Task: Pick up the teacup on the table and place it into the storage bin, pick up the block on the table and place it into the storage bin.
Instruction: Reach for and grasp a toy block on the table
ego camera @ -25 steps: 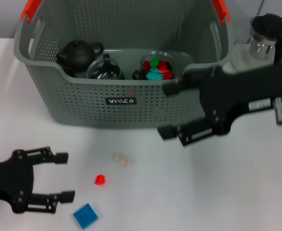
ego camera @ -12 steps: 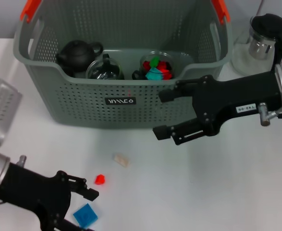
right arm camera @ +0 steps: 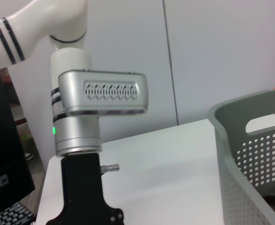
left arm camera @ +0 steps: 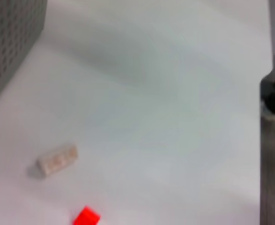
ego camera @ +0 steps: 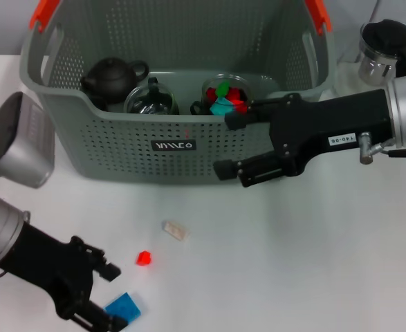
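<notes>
The left gripper (ego camera: 108,297) is held open just beside the flat blue square block (ego camera: 124,306) on the white table (ego camera: 292,263). The right gripper (ego camera: 229,144), empty and spread, is seen against the front wall of the large grey-green perforated plastic storage bin (ego camera: 120,149).

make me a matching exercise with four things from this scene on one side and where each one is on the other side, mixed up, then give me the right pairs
Things:
1. blue block
2. black teapot
3. left gripper
4. right gripper

Places:
A. inside the storage bin, at its left end
B. jaws open, held in front of the storage bin's right half
C. on the table, nearest the front edge, left of centre
D. low over the table, jaws open with one finger over the blue block's edge

Pairs: 1-C, 2-A, 3-D, 4-B
</notes>
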{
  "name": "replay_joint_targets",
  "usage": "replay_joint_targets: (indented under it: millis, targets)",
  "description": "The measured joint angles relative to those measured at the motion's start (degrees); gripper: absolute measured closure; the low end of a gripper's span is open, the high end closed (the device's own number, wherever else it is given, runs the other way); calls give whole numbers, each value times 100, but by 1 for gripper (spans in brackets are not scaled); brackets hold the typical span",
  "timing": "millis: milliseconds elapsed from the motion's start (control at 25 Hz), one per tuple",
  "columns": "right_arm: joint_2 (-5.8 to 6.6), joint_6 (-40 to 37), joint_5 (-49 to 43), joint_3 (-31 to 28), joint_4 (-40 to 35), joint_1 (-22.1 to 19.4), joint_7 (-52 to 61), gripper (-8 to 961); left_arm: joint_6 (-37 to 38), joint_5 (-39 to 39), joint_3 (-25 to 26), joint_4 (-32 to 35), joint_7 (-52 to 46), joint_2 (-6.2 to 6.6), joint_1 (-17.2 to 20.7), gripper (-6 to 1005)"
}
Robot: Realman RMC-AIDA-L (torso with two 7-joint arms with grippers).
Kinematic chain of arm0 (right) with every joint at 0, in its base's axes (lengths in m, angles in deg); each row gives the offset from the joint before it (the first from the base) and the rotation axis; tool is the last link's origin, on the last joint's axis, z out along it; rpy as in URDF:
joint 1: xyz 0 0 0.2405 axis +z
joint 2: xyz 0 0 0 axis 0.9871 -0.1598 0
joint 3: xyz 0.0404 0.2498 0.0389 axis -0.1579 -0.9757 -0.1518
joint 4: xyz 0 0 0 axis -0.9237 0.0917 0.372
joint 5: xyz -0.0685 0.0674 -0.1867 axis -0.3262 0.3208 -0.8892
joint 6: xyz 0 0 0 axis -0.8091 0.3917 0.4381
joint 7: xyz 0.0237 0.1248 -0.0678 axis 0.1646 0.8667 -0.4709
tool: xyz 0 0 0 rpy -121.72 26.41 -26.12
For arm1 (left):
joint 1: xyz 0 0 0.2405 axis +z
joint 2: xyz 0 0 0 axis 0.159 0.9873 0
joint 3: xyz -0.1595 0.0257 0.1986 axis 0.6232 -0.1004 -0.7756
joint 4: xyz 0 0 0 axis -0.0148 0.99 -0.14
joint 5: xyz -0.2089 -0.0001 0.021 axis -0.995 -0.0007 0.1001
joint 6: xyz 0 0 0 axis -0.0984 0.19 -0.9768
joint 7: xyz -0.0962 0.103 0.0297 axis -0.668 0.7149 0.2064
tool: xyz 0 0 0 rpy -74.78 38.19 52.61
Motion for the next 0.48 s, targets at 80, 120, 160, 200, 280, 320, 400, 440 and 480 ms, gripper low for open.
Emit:
replay_joint_targets:
  millis: [80,120,160,200,280,320,400,440,480]
  targets:
    - [1,45,0,-2,12,22,-31,7,-28,103,-185,121,-80,-3,66,123]
    - [0,75,1,-3,14,29,-57,7,-73,130,-319,180,-57,-2,113,123]
    - [-1,102,1,-2,17,31,-82,7,-138,161,-444,239,5,8,149,123]
    - [-2,122,1,-3,23,38,-106,7,-187,190,-515,275,68,16,167,123]
    - [-12,138,3,-2,62,73,-131,7,-263,309,-617,347,354,26,164,123]
    - [-13,138,3,-3,93,95,-132,7,-280,359,-636,366,509,25,153,123]
    - [0,136,5,-1,215,165,-124,7,-351,438,-737,384,854,24,122,123]
    - [14,130,5,0,306,209,-113,7,-391,480,-826,391,1028,24,109,123]
    - [27,109,4,1,408,249,-101,7,-422,523,-888,402,1149,26,97,123]
